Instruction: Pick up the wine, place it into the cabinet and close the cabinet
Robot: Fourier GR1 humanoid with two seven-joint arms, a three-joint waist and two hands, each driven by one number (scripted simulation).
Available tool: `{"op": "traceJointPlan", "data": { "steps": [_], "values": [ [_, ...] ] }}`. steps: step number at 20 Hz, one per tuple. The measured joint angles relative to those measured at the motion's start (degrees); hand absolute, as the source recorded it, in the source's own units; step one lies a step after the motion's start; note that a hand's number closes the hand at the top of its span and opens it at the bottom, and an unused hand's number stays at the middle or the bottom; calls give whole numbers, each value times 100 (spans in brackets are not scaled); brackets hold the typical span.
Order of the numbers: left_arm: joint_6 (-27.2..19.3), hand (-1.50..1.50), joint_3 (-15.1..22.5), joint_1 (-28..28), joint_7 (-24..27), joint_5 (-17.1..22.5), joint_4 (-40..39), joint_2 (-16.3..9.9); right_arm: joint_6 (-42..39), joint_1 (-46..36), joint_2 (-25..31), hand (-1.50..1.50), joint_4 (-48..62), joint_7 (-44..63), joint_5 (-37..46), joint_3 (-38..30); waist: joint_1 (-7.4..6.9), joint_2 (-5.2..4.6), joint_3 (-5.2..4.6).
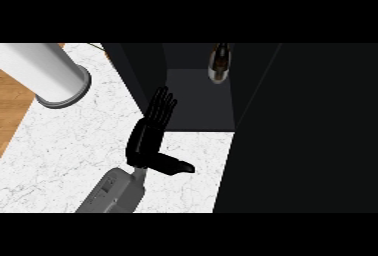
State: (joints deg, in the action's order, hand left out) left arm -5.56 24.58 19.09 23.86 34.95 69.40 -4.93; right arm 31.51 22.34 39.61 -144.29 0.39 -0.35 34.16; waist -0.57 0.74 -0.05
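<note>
Left hand [151,134] has fingers straight, holding nothing, tips at the open cabinet [199,100] front edge. Wine [219,62] is already inside, up and right of the fingertips, well apart. So placing looks done; next: push the door [295,130] shut. Right hand not visible.

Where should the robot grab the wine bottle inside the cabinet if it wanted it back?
Probably around the wine bottle's body, coming in from the front of the open dark cabinet; the walls block the other sides. The left hand is nearest.
</note>
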Motion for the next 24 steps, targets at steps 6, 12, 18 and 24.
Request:
{"op": "traceJointPlan", "data": {
  "steps": [6, 12, 18, 24],
  "values": [
    [211, -150, -12, -940, -24, 144, 931, -394, -238, -193, 233, -150, -1, 141, -2, -4, 26, -25, -1],
    [538, -150, -284, -1412, 122, 243, 1312, -830, -723, -220, 434, -150, 13, -25, -39, 221, 60, -34, 1],
    [843, -150, -658, -1736, 274, 312, 1509, -1316, -1468, -246, 789, 150, 39, -248, -72, 708, 47, -38, 0],
    [1181, -150, -1147, -1980, 240, 566, 1665, -1791, -1648, -318, 871, 150, 41, -201, -72, 904, 59, -45, -6]
  ]
}}
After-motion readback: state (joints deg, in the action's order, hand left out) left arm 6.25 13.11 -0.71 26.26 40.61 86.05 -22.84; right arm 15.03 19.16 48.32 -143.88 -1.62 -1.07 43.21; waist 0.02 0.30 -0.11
